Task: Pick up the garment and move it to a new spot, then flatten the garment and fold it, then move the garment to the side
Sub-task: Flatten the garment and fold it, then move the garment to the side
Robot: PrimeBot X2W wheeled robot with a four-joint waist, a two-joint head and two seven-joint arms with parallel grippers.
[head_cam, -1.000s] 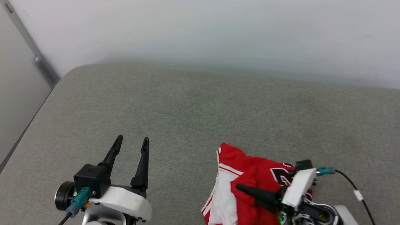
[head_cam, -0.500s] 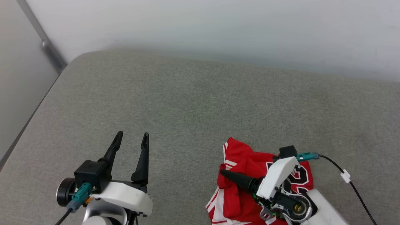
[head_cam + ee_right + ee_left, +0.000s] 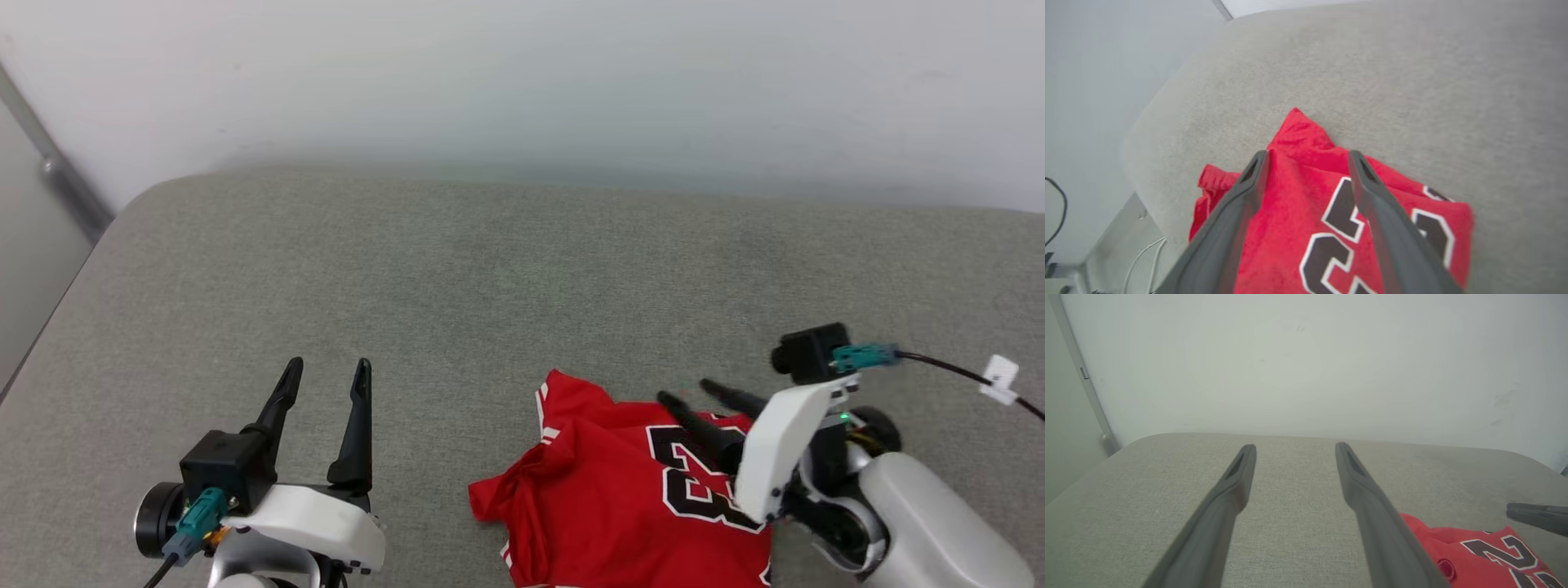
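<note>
Grey woven upholstered surface [image 3: 522, 269], rounded corner at 10 o'clock of head view; plain pale wall [image 3: 522, 73] beyond at 12 o'clock; grey metal rail [image 3: 49, 167] against wall at 9 to 10 o'clock. Red jersey garment [image 3: 604, 498]: black numerals edged white facing up, red-white striped trim along one edge; lies rumpled, not flat, on surface at 5 o'clock, running off bottom edge of head view. Robot's left gripper [image 3: 328, 364]: at 7 o'clock, fingers pointing to 12, spread wide, empty; hovers over bare surface, well apart from garment at its 3 o'clock. Robot's right gripper [image 3: 684, 390]: at 4 o'clock, fingers pointing to 10, spread wide, holding nothing; sits over numeral print, red cloth visible between and beneath both fingers in right wrist view; contact with cloth not determinable. On right wrist: teal connector [image 3: 861, 357] beside black camera block; black cable with white tag [image 3: 1000, 377] leading off to 3 o'clock. Left wrist view: garment corner at 4 o'clock beside own finger, tip of other arm's finger at 3 o'clock.
</note>
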